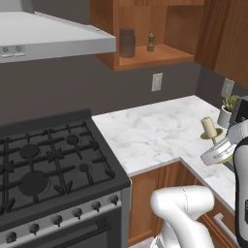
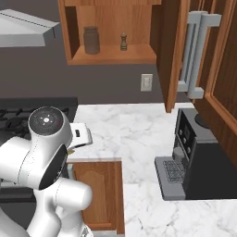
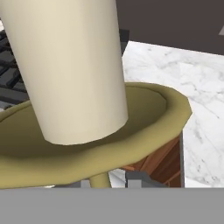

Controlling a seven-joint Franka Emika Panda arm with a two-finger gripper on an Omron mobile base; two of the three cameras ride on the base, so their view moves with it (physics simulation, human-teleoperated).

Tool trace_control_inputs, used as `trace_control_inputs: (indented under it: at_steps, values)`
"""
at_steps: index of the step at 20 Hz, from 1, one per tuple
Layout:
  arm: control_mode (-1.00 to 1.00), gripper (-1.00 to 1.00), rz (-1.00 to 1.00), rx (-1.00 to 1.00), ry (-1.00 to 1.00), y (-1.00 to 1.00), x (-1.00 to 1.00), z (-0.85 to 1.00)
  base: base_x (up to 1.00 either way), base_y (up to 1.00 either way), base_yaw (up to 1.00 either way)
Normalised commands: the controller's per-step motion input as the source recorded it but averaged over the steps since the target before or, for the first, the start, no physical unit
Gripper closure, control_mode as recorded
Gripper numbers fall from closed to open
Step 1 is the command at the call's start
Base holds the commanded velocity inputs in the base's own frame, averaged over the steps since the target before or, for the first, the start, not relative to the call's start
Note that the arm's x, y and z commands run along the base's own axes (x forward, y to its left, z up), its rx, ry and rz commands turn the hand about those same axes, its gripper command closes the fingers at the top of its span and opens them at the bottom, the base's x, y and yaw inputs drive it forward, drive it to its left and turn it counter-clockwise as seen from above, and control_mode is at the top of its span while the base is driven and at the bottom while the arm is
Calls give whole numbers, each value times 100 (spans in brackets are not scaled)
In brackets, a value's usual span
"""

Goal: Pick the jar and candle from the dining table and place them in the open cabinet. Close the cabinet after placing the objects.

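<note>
My gripper [image 1: 213, 141] is shut on the thin stem of the candle [image 1: 209, 128], a cream pillar on a brass-gold holder, held upright above the marble counter's corner. In the hand view the candle [image 3: 74, 65] and its dish loom close, with the stem running down between the fingertips [image 3: 139, 178]. The grey jar [image 1: 127, 42] stands on the shelf of the open cabinet [image 1: 150, 57], also seen as the jar [image 2: 91, 40] in the cabinet [image 2: 111, 58]. Its door [image 2: 169, 55] stands swung out to the right. The dining table is out of view.
A small dark pepper mill [image 1: 150, 42] stands right of the jar on the shelf. A gas stove [image 1: 48, 160] and range hood [image 1: 48, 34] lie to the left. A coffee machine [image 2: 194, 157] and a potted plant [image 1: 226, 109] stand on the marble counter [image 1: 155, 131].
</note>
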Motion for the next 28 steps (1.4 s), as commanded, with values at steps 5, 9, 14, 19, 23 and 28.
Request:
trace_control_inputs:
  at_steps: [5, 9, 14, 19, 23, 28]
  values:
    - [100, 100, 0, 0, 0, 0, 0, 0, 37, -26, 0]
    - [100, 100, 0, 0, 0, 0, 0, 0, 42, -28, 0]
    - [100, 100, 0, 0, 0, 0, 0, 0, 49, -29, 0]
    - [100, 100, 0, 0, 0, 0, 0, 0, 46, -27, 0]
    - [100, 100, 0, 0, 0, 0, 0, 0, 48, -25, 0]
    - [100, 100, 0, 0, 0, 0, 0, 0, 46, -21, 0]
